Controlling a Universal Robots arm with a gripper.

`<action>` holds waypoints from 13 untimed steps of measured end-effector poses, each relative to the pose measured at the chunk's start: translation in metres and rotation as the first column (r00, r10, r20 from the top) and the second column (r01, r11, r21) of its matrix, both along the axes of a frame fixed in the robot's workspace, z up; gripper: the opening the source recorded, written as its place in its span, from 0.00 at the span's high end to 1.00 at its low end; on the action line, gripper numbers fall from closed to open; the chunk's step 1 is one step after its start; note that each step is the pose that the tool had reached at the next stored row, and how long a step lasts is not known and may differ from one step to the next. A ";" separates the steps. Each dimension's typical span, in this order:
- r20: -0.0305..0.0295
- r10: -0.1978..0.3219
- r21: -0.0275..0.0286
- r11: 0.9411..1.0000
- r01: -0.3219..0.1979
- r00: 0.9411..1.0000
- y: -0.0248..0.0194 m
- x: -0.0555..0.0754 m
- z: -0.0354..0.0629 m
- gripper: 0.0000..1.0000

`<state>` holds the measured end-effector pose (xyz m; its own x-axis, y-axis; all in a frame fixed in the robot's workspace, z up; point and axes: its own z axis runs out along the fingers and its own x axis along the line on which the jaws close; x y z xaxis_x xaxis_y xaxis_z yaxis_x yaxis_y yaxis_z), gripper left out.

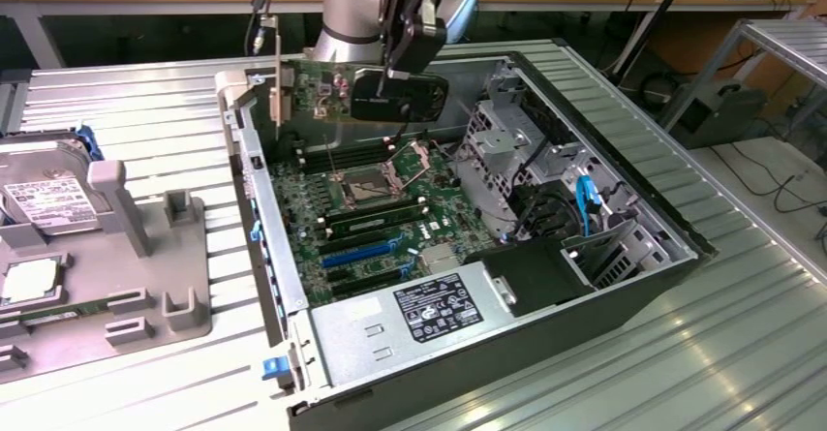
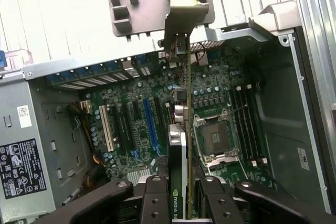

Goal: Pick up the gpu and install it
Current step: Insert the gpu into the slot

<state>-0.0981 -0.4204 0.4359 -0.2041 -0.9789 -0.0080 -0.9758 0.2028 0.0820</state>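
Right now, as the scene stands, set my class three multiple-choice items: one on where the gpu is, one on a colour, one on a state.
1. Where is the gpu?
A. in the hand, above the open case
B. lying on the table
C. seated in a slot

2. The long slot near the white slot is:
A. red
B. blue
C. yellow

3. The hand is:
A. open and empty
B. shut on the gpu
C. shut on a cable

Answers:
1 A: in the exterior view the gpu hangs clear above the board.
2 B: the wrist view shows it blue.
3 B: in the wrist view the fingers press on both faces of the gpu.
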 end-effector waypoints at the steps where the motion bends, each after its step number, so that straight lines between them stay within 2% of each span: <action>1: 0.000 0.005 0.000 1.000 -0.005 1.000 0.0003 0.000 0.0000 0.73; 7: 0.000 0.065 0.000 0.998 -0.065 0.998 0.0012 0.002 -0.0001 0.73; 9: 0.000 0.096 0.000 0.995 -0.096 0.995 0.0013 0.002 0.0000 0.73; 10: 0.001 0.127 0.000 0.992 -0.127 0.992 0.0013 0.002 -0.0001 0.73; 13: 0.013 0.165 -0.002 0.986 -0.165 0.986 0.0015 0.002 -0.0004 0.73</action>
